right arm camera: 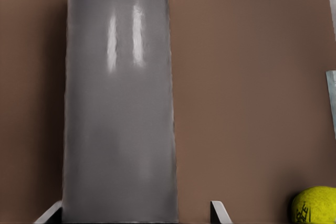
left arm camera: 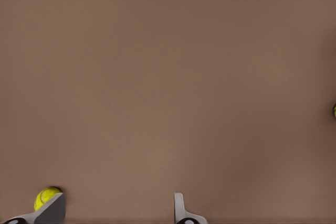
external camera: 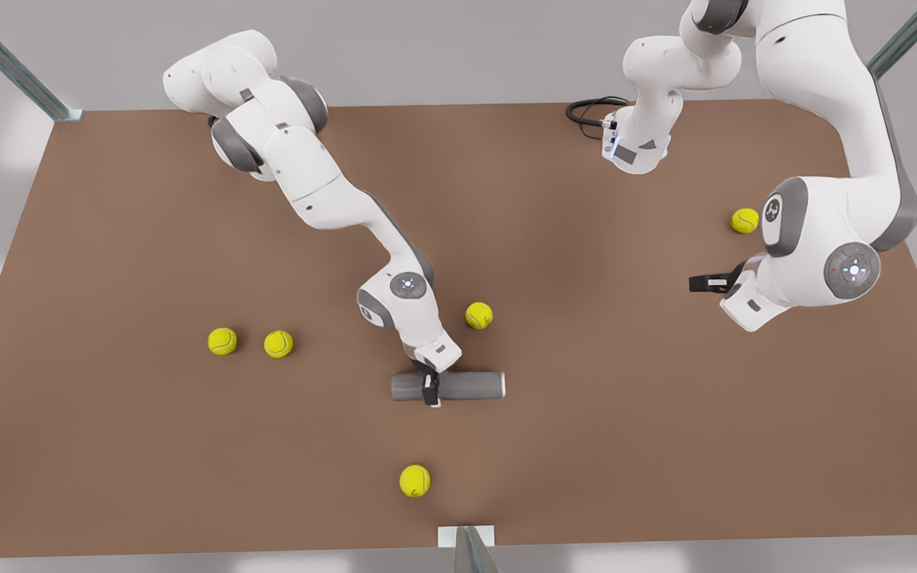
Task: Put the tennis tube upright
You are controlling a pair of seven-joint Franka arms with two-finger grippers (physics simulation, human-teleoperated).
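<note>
The right end effector (external camera: 431, 391) sits down over the tennis tube (external camera: 448, 386), which lies flat on the brown desk (external camera: 665, 446), its length running across the front view. The dark fingers straddle the tube nearer the end toward the front view's left. In the right wrist view the tube (right arm camera: 119, 108) runs away from the camera between two fingertips (right arm camera: 219, 212); one fingertip touches the tube's side, the other stands clear of it, so the fingers are apart and not clamped. The tube's silvery rim is hard to make out.

The left end effector (external camera: 697, 282) hangs above the desk well apart from the tube, on the front view's right, partly hidden by its own arm. In the left wrist view its fingertips (left arm camera: 180, 208) stand wide apart over bare desk, with one ball (left arm camera: 46, 198) half hidden behind a fingertip and another cut off at the frame edge.

Five tennis balls lie on the desk: one (external camera: 478, 315) just behind the right end effector, one (external camera: 415, 481) in front of it, a pair (external camera: 250, 342) off to the front view's left, and one (external camera: 744, 220) near the left arm.
</note>
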